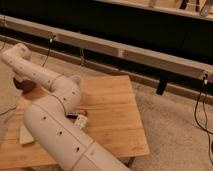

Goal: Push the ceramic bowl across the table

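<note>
You are looking at the gripper [19, 77] hanging at the far left corner of the bench [115, 115], right by the ceramic bowl [26, 86]; whether it is open or closed you cannot tell. The bowl is at that corner too. A beige sponge [25, 136] is lying by the left edge, partly behind the arm [55, 125].

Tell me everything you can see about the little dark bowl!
The bowl is small, round and dark maroon, and looks like glazed ceramic. It is at the far left edge of the table, which has a light wooden top. Only part of it shows, because the white arm passes over its top. The gripper is at the arm's end, right by the bowl's upper left side. Whether it touches the bowl cannot be told.
</note>
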